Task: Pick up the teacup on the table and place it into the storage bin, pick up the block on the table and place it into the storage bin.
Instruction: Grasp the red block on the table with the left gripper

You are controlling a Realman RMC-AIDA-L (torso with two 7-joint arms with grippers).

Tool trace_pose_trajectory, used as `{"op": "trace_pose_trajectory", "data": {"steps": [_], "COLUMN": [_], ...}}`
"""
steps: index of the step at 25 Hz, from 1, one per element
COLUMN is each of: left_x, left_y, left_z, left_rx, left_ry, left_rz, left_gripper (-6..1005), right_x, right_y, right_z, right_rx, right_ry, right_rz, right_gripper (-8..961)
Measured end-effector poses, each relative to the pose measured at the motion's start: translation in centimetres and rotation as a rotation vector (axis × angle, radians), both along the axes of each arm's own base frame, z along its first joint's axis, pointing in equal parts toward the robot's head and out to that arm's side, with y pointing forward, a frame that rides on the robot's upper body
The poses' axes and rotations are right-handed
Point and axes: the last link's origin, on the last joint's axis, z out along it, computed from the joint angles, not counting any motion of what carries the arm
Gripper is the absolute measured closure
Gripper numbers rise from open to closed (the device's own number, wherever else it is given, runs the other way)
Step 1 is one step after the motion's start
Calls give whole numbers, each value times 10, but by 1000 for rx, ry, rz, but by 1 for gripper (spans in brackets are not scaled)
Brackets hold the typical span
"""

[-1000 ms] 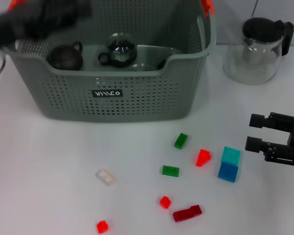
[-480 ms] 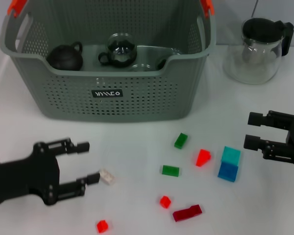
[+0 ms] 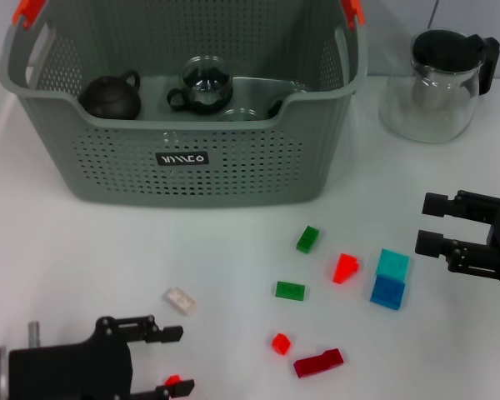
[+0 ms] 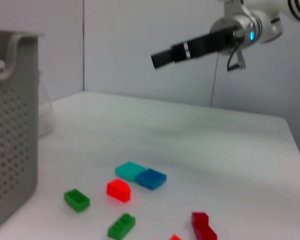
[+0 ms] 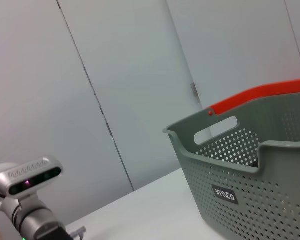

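Observation:
The grey-green storage bin (image 3: 317,179) stands at the back of the table. Inside it a glass teacup (image 3: 204,83) with a black handle lies beside a dark round pot (image 3: 110,96). Several small blocks are scattered in front of the bin. My left gripper (image 3: 173,360) is open low at the front left. A small red block (image 3: 174,380) lies between its fingers, close to the nearer one, and a whitish block (image 3: 180,300) lies just beyond them. My right gripper (image 3: 430,223) hangs open at the right, beside the cyan block (image 3: 392,264) and the blue block (image 3: 387,292).
A glass teapot with a black lid (image 3: 440,75) stands at the back right. Green blocks (image 3: 307,239) (image 3: 289,290), red blocks (image 3: 346,267) (image 3: 281,342) and a dark red block (image 3: 318,362) lie mid-table. The left wrist view shows the bin wall (image 4: 10,125) and the right arm (image 4: 205,45).
My left arm has come down from over the bin's left rim to the table and drawn back toward the front edge, now straddling the small red block. The right gripper has stayed put.

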Motion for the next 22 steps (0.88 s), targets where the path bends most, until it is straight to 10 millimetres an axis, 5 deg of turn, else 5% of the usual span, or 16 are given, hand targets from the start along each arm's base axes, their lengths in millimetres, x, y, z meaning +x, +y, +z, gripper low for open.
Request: {"op": "trace_pose_trajectory", "data": {"steps": [22], "left_x": [-17], "left_y": [-6], "left_z": [-22], "left_rx": [35], "left_ry": [87], "left_rz": [0], "left_gripper": [409], "right_x": [3], "right_y": [-2], "right_z": [1], "right_rx": [4], "right_ry": [-1], "right_rz": [-10], "right_gripper": [208]}}
